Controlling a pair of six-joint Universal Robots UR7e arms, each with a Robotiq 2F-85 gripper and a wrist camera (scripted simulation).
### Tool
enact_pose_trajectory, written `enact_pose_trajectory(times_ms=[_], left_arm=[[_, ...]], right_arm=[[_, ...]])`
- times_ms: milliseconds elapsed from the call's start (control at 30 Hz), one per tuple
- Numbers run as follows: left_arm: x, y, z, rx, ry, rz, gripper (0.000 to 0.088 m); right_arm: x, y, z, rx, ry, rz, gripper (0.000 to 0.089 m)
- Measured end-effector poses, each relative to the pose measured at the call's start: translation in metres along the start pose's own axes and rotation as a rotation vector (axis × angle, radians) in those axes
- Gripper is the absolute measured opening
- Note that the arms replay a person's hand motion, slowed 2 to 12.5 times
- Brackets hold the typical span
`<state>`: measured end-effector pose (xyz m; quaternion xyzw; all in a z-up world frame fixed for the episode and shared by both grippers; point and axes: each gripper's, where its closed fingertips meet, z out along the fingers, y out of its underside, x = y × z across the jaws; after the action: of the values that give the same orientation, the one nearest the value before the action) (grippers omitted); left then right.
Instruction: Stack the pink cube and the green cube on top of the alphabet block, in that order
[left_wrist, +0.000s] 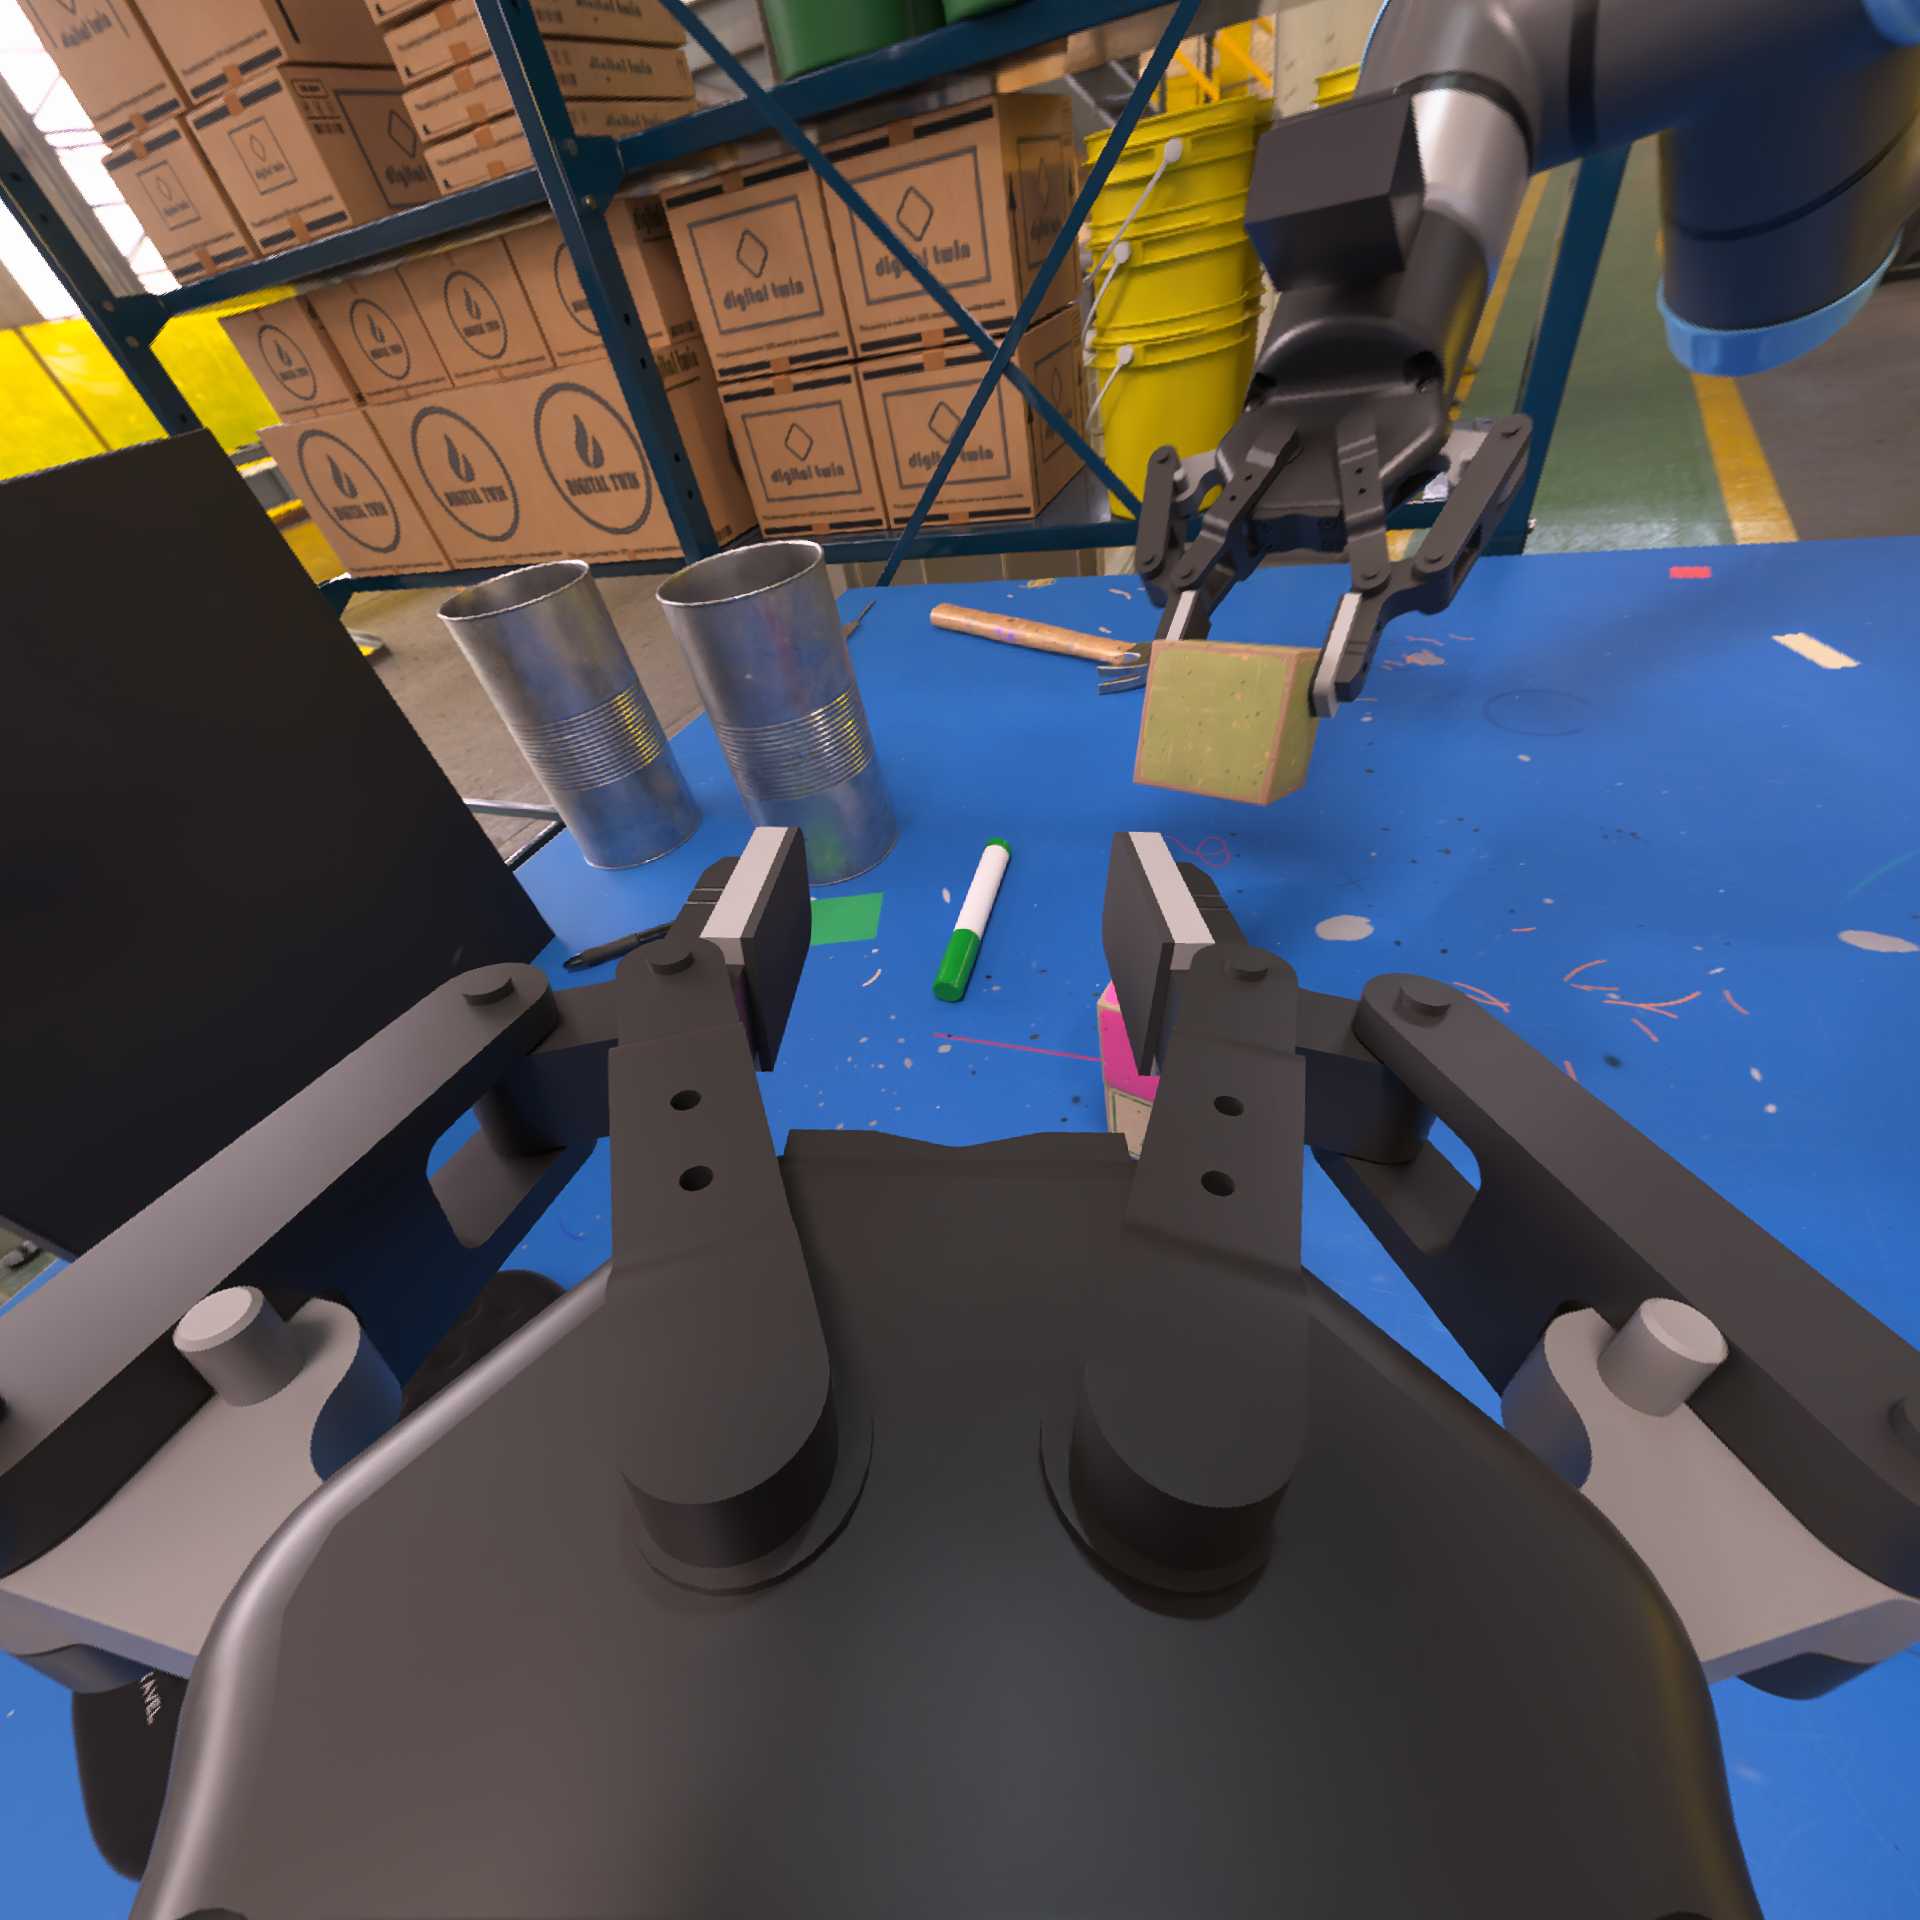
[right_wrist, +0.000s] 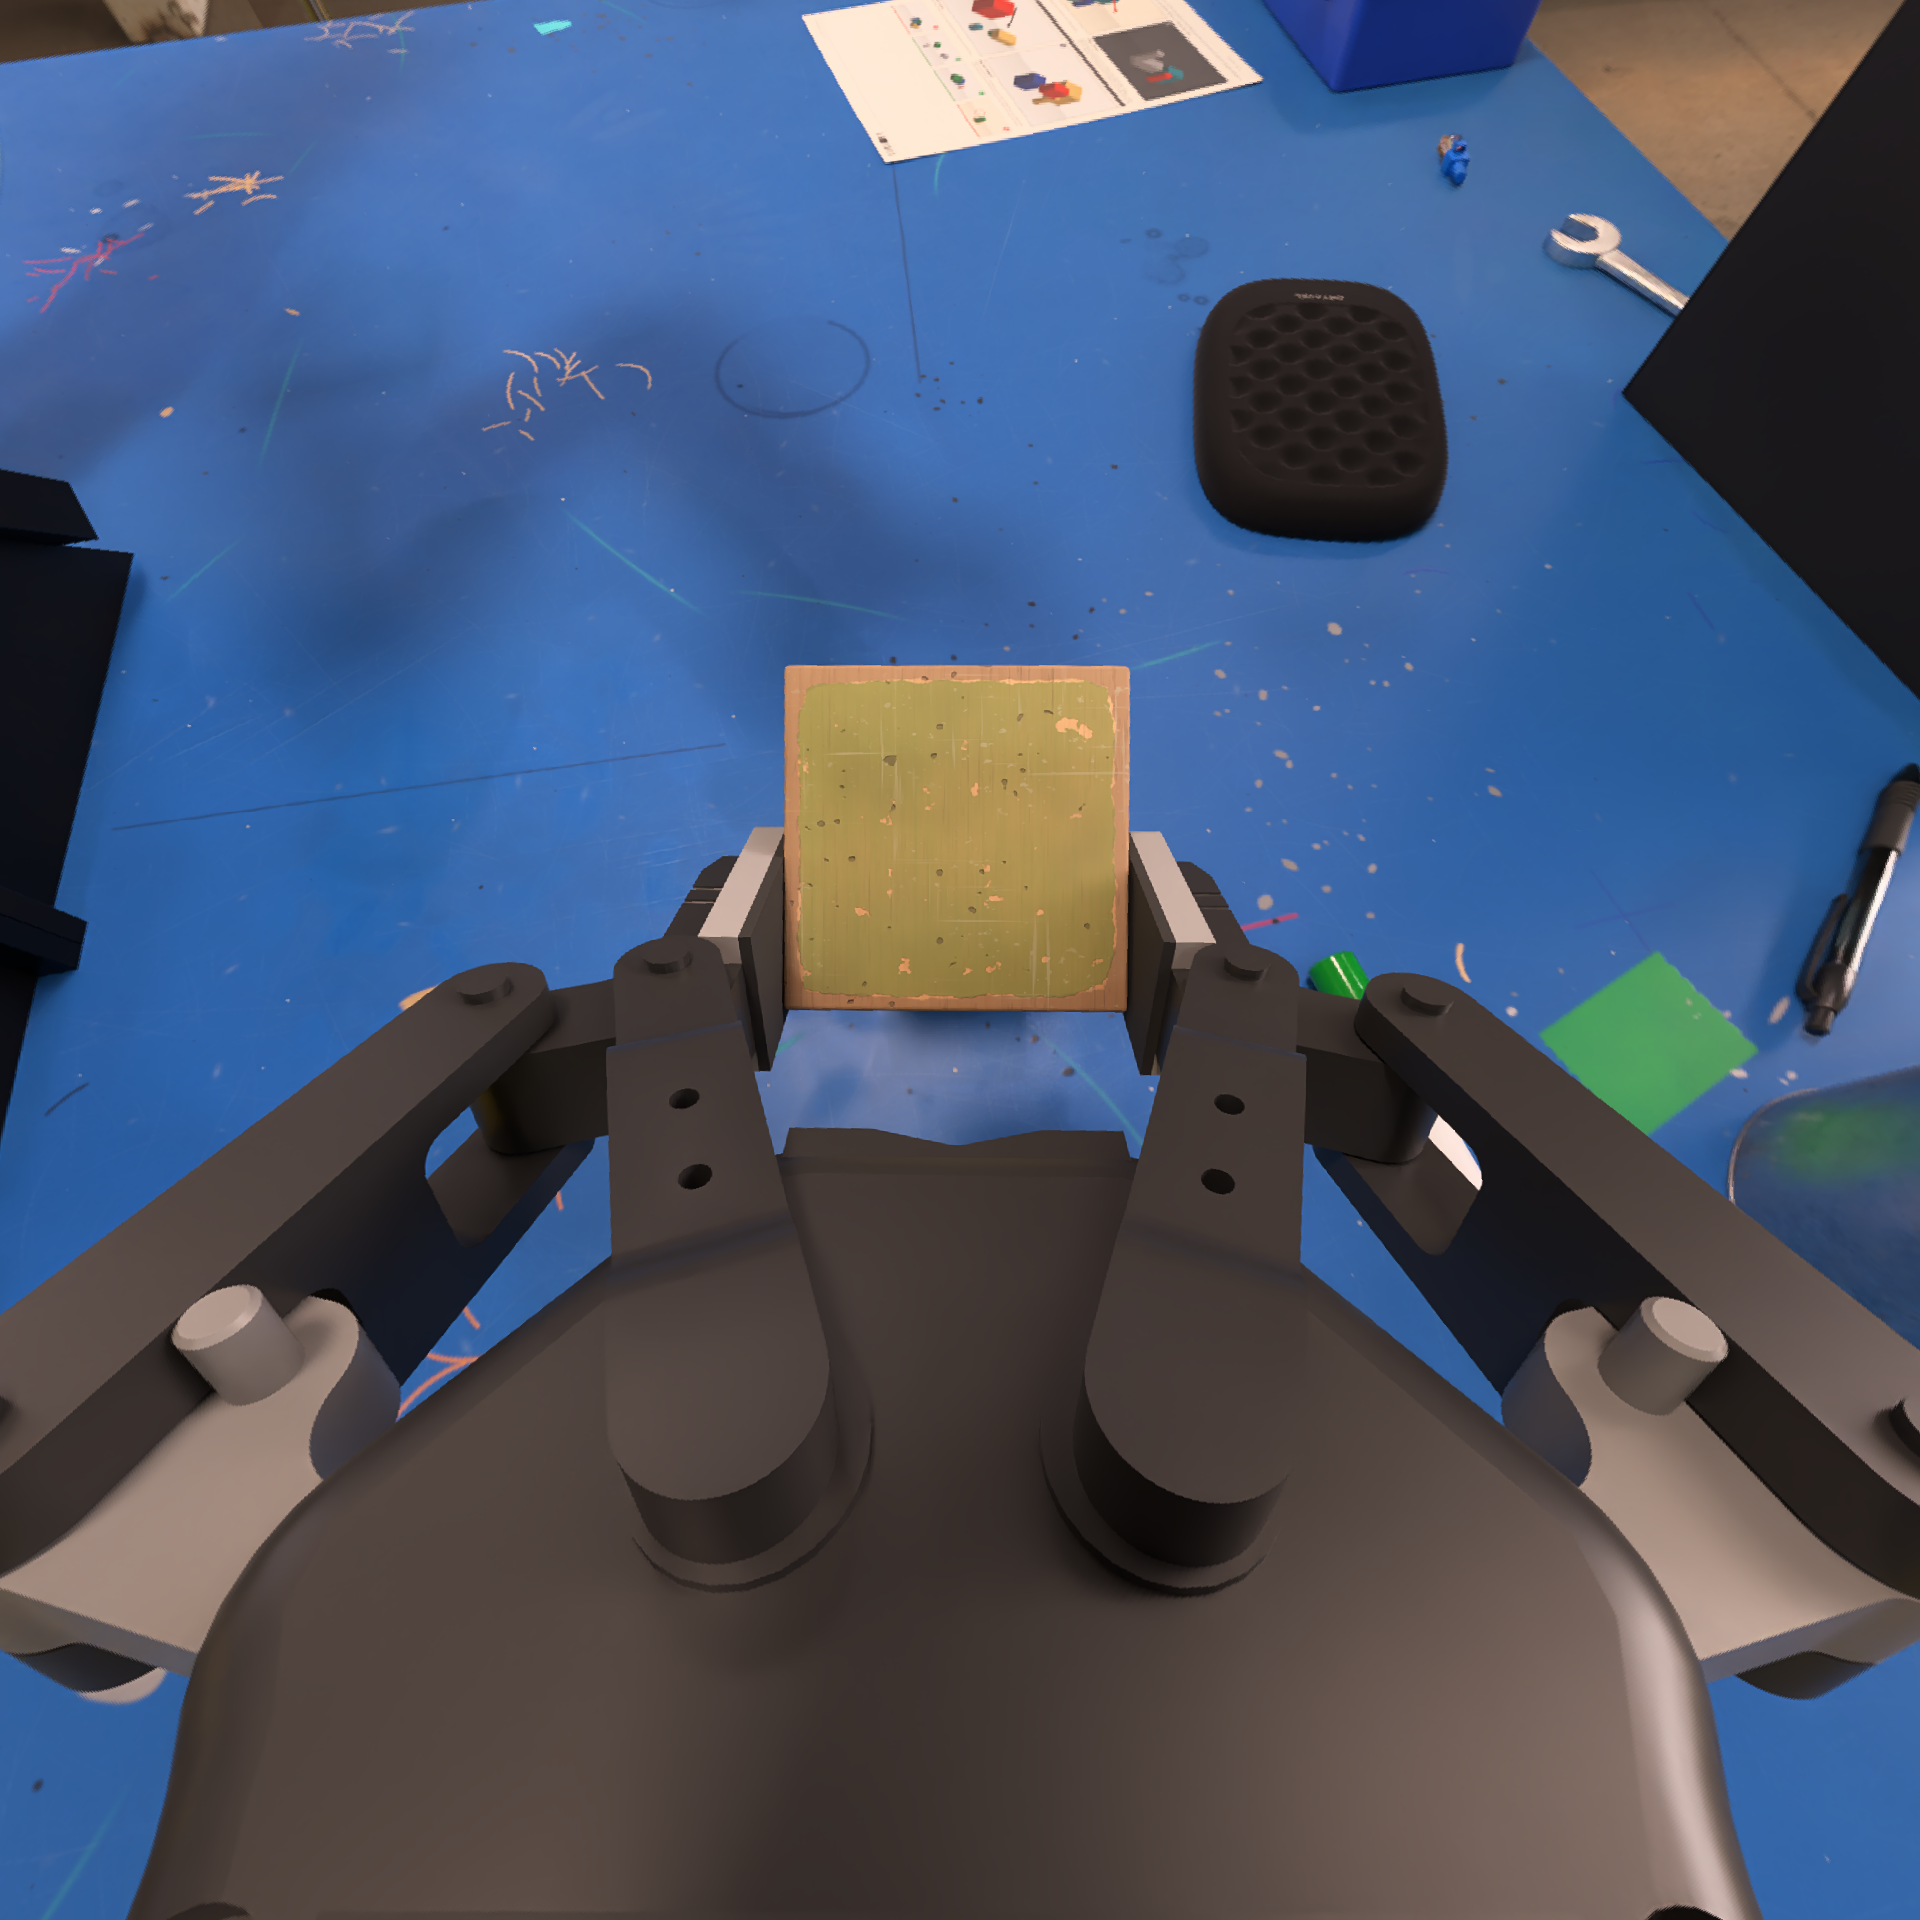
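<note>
My right gripper (right_wrist: 956, 935) is shut on the green cube (right_wrist: 956, 836), a worn olive-green wooden block, and holds it above the blue table. In the left wrist view the same cube (left_wrist: 1221, 722) hangs in the right gripper (left_wrist: 1252, 665) just right of centre, clear of the table. My left gripper (left_wrist: 956, 935) is open and empty. A sliver of the pink cube (left_wrist: 1120, 1049) shows behind its right finger, with a pale block face (left_wrist: 1130, 1122) just below it, mostly hidden.
Two metal cans (left_wrist: 774, 707) stand at the table's far left, a green marker (left_wrist: 971, 920) and a green square patch (left_wrist: 847, 917) in front of them. A hammer (left_wrist: 1039, 636) lies behind. A black pad (right_wrist: 1320, 410), a wrench (right_wrist: 1610, 260), a pen (right_wrist: 1860, 904) and a paper sheet (right_wrist: 1029, 68) lie on the table.
</note>
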<state>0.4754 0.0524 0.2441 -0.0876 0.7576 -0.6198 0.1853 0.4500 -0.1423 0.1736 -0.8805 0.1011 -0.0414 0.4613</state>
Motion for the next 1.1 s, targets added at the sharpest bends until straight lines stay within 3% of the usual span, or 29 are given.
enact_pose_trajectory(times_ms=[200,467,1100], left_arm=[[0.006,-0.004,-0.007,0.024,0.034,-0.003,0.0491],[0.005,-0.001,-0.011,-0.017,0.022,0.018,0.0515],[0.018,0.006,-0.005,-0.097,0.059,0.086,0.052]], right_arm=[[-0.009,-0.005,0.02,-0.058,-0.022,-0.019,0.0517],[-0.009,-0.002,0.039,-0.172,-0.008,-0.067,0.0517],[-0.01,-0.001,0.067,-0.335,-0.045,-0.09,0.0517]])
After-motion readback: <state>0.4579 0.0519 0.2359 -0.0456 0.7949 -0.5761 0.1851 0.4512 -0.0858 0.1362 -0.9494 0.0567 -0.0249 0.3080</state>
